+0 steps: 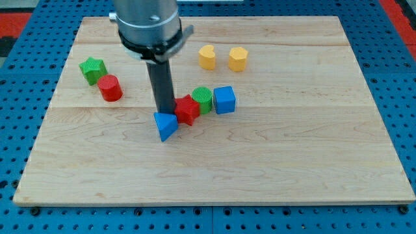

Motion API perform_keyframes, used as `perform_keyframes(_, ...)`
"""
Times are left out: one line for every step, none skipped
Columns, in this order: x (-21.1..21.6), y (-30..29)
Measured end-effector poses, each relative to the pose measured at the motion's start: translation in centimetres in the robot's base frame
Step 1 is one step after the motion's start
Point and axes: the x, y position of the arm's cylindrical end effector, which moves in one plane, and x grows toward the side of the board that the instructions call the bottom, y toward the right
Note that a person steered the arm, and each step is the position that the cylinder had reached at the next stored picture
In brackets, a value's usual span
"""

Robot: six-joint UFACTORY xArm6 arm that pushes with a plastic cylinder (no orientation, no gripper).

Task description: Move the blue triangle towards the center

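Currently my tip touches the blue triangle's top edge, left of the red block; no jaws here. Light, rigid, probably slides easily; I'd push a flat face, avoiding corners.

Grey metallic cylindrical arm housing with dark band and side tab; straight dark rod below.

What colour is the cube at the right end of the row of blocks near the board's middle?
Blue: the blue cube, clearest in the camera view.
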Motion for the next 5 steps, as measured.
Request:
perform_keyframes(0.0,2.2)
perform_keyframes(0.0,0.5)
perform_keyframes(0.3,3.8)
perform_keyframes(2.4,3.9)
perform_keyframes(3.6,-2.3)
